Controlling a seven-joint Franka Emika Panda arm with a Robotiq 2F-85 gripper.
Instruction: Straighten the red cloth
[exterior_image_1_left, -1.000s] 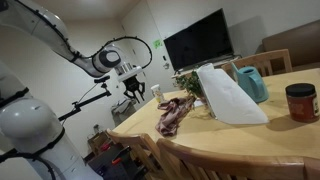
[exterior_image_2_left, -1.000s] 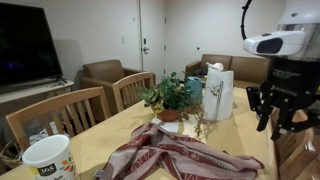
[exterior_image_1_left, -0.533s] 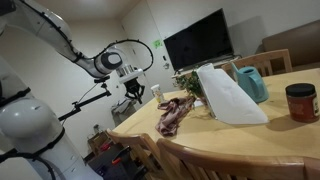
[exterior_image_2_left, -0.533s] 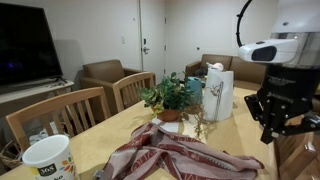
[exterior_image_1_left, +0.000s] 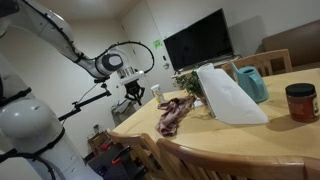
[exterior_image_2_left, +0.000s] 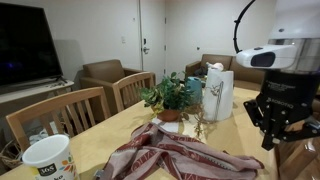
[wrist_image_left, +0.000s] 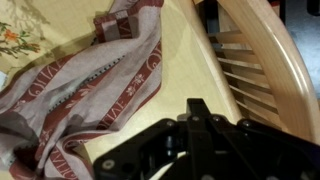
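a pale wooden table (exterior_image_1_left: 270, 135) stood in a living room, a dark television (exterior_image_1_left: 198, 40) behind the table. the red cloth (exterior_image_1_left: 175, 112) lay crumpled near the table's edge. the gripper (exterior_image_1_left: 133, 93) hung just off that edge, pointing down, jaws together, empty.

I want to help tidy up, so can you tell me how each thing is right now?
Red cloth: crumpled, lying on the table.
Tool: shut, holding nothing, away from the cloth.
Television: off, screen dark.
Jar: upright, black lid on.
Door: closed.
Mug: upright.
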